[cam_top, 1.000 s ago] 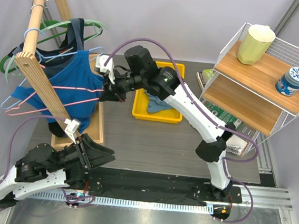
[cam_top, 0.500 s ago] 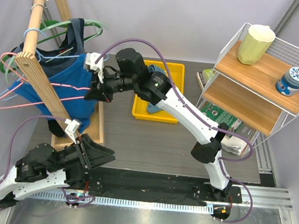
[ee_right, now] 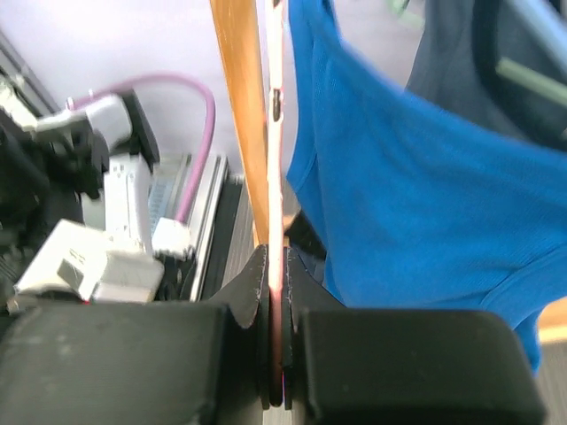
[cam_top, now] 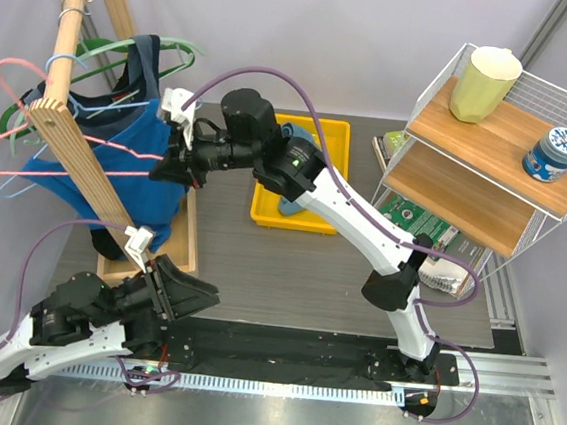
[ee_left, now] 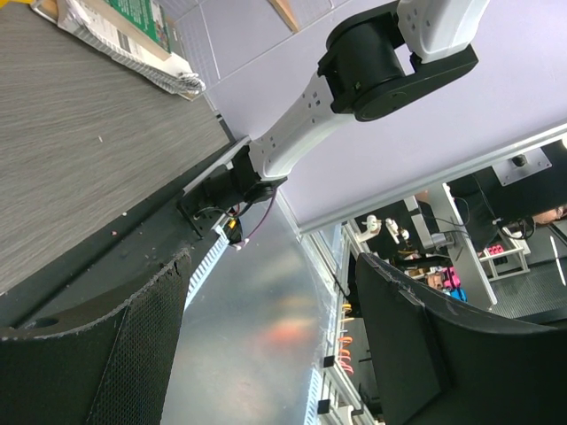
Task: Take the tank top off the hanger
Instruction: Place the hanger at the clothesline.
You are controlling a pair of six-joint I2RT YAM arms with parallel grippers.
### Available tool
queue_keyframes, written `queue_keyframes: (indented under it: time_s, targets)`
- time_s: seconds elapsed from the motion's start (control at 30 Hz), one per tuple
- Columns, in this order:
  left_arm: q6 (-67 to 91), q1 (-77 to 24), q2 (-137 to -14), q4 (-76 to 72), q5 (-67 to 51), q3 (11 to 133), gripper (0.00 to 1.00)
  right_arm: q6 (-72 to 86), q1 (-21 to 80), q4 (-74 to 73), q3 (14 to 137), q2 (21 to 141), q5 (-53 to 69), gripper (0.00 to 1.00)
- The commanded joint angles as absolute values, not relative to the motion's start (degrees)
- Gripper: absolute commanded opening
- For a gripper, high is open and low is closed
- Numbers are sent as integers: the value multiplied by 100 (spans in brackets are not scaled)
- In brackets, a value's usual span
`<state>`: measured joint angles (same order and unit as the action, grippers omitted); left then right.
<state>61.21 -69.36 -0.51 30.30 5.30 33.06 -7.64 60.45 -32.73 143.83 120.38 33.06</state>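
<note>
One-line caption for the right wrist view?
Right hand clamps the pink hanger beside the blue tank top and wooden post.

The blue tank top (cam_top: 116, 181) hangs at the table's left side against the wooden rack (cam_top: 79, 148), its body sagging in loose folds and the pink wire hanger (ee_right: 276, 159) empty in front of it. The hanger is tipped out of level, its hook and one arm jutting left past the fabric. From the right wrist its wire is a thin straight line just beside the top's armhole edge.
</note>
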Motion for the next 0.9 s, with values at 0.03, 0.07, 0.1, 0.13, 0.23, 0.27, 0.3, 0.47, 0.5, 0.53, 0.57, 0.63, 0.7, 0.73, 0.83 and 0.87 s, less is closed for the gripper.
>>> queue_keyframes:
  time_s: [0.03,0.07,0.1,0.13,0.23,0.27,0.3,0.47,0.5,0.53,0.57,0.63,0.7,0.73,0.83,0.87]
  targets:
    - [6170,-6943,246,2892,475,3252,75,-492,6020,-2207,14801,11619,3191,1]
    - [6170,-6943,246,2892,475,3252,75,-449,6012,-2189,14801,11619,3182,1]
    - [6170,-6943,246,2892,475,3252,75,-448,6012,-2180,14809,11619,3190,1]
    - [6179,-6943,246,2892,483,3252,75,-440,6012,-2171,14792,11628,3199,1]
    - [6179,-6943,246,2892,475,3252,75,-457,6012,-2180,14495,11479,3208,1]
    - [6179,-6943,246,2892,475,3252,75,-457,6012,-2171,14389,11365,3208,1]
    - [6179,-6943,246,2892,475,3235,75,-466,6003,-2171,14266,11286,3217,1]
    - [6196,-6943,246,2892,501,3208,75,-571,6047,-2127,13422,10838,3357,1]
    - [6196,-6943,246,2892,501,3208,75,-632,6064,-2136,13290,10663,3357,1]
    - [6188,-6943,246,2892,510,3208,75,-650,6073,-2136,13054,10565,3418,1]
    - [6188,-6943,246,2892,527,3208,75,-659,6073,-2136,12930,10408,3445,1]
    - [6187,-6943,237,2883,536,3208,75,-668,6082,-2136,12622,10266,3620,1]
    - [6196,-6943,220,2883,580,3217,75,-659,6091,-2153,12411,10152,3735,1]
    - [6205,-6943,211,2883,580,3208,75,-659,6091,-2188,12384,10134,3779,1]
    - [6196,-6943,141,2857,589,3225,75,-720,6091,-2355,12305,10151,3814,1]
    - [6196,-6943,115,2865,580,3243,75,-729,6091,-2382,12279,10160,3823,1]
